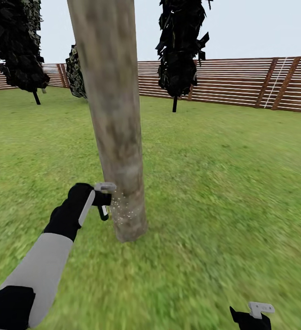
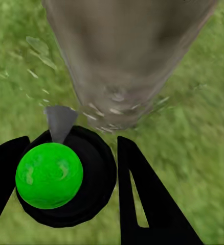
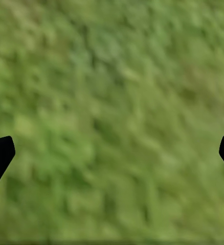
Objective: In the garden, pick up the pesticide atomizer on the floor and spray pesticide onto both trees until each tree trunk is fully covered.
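Observation:
One tree shows as a thick, mottled grey-brown trunk (image 1: 116,128) rising from the grass just ahead of me. My left gripper (image 1: 97,199) is shut on the pesticide atomizer (image 1: 103,196), held low beside the trunk's base with its pale nozzle facing the bark. Pale spray specks (image 1: 123,208) dot the lower trunk. In the left wrist view, the atomizer (image 2: 66,178) is a black round body with a green ball on top, sitting between my black fingers (image 2: 142,194), its grey nozzle aimed at the trunk (image 2: 127,56). My right gripper (image 1: 253,316) hangs open over bare grass (image 3: 112,127).
The lawn (image 1: 223,183) spreads wide around the trunk. Three dark cypress-like trees (image 1: 17,41) (image 1: 180,46) stand further back. A brown slatted fence (image 1: 242,82) closes the far side.

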Motion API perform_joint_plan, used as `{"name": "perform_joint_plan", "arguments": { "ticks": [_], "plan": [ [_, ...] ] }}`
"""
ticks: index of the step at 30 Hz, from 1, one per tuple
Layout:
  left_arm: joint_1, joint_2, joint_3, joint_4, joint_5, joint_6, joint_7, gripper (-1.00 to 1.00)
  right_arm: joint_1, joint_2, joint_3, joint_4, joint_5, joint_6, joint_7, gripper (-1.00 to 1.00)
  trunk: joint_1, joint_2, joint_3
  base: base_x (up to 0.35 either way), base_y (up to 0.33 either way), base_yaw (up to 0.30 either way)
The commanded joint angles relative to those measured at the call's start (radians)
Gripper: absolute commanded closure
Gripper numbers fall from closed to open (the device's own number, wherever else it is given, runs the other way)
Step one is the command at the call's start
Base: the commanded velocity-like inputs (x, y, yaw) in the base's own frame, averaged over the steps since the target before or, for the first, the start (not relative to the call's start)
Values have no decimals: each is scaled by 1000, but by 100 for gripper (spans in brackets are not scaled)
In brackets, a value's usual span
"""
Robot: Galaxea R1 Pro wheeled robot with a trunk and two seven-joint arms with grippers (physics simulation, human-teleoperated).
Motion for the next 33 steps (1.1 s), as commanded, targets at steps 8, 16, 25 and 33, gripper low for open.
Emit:
{"name": "perform_joint_plan", "arguments": {
  "ticks": [8, 16, 25, 33],
  "plan": [
    [-25, -51, 1, 0, -14, -1, 0, 100, 0, 0, 0, 0, 0, 0, 1, -100, 0, 0, 0, 0, 0, 0],
    [10, 32, 0, 7, -5, -8, 1, 100, 0, 0, 0, 0, 0, 0, 1, -100, 0, 0, 0, 0, 0, 0],
    [164, 6, 3, 43, -3, -91, 2, 100, 0, 2, 0, 0, 0, 0, 1, -100, 0, 0, 0, 0, 0, 0],
    [199, 7, 5, 402, -5, -409, 13, 100, 0, -4, -1, -2, 0, 0, 0, -100, 0, 0, 0, 0, 0, 0]
  ]
}}
